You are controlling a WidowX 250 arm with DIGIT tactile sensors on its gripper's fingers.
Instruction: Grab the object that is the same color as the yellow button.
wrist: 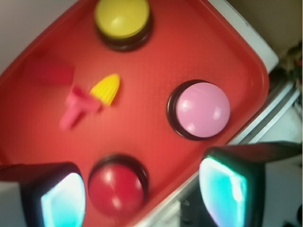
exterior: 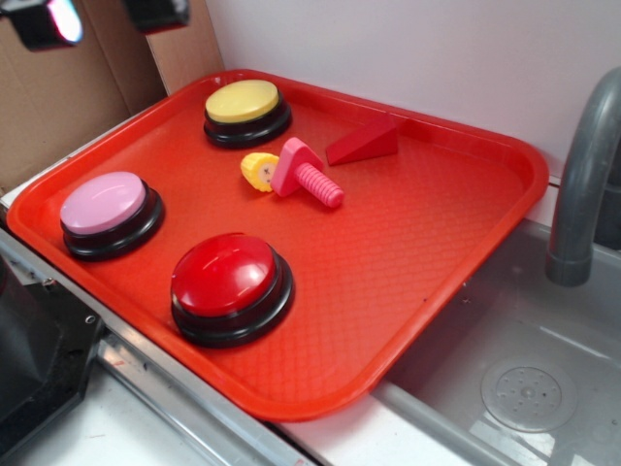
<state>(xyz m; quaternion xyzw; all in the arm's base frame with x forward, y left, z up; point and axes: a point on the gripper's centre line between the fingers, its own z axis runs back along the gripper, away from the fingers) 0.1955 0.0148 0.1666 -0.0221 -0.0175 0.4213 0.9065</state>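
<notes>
1. Released and empty, the robot's hand [wrist: 142, 196] hovers high over the tray's near edge, its two pale-padded fingers [wrist: 64, 201] spread wide apart
2. Its target, the small yellow rounded toy piece [exterior: 259, 171], lies on the red plastic tray [exterior: 408, 262], touching the pink screw-shaped toy [exterior: 306, 173] and near the yellow domed push button [exterior: 245, 112]
3. It looks light, hard and smooth, likely to slip or roll
4. Best pinch its ribbed sides, away from the pink toy

Small yellow piece [exterior: 259, 171] lying on its side, near yellow-domed button [exterior: 245, 110].
</notes>
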